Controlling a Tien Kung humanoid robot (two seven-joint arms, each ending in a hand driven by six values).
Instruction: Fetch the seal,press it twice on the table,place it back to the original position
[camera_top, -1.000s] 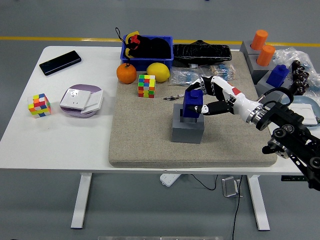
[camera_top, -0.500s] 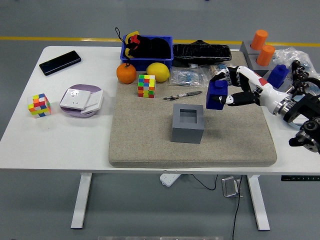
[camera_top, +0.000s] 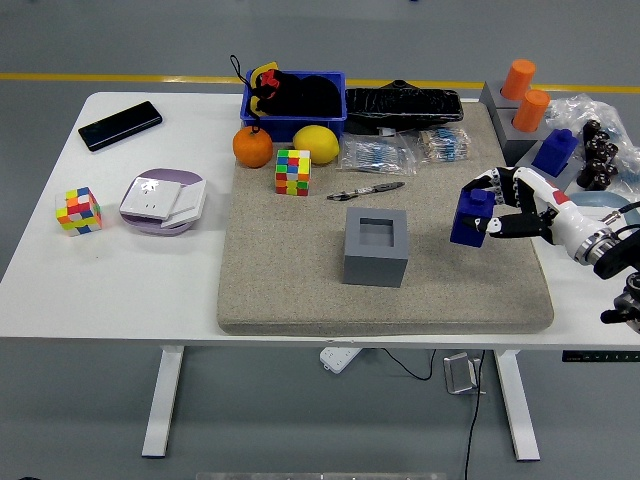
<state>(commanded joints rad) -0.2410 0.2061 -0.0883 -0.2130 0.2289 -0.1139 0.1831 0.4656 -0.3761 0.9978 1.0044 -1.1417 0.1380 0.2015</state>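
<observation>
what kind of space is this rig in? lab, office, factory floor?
Most likely a robotics lab or test bay: grey floor with a yellow line, a height-adjustable white table, and mixed props such as a puzzle cube and an orange.

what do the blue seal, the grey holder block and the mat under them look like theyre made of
Blue seal, held in the right hand: likely hard plastic, uniform colour, crisp edges, slight sheen.
Grey holder block: matte plastic or a 3D print, flat even grey with a square socket; cannot tell which.
Mat: felt-like fabric, beige, fuzzy speckled surface, no shine.
</observation>
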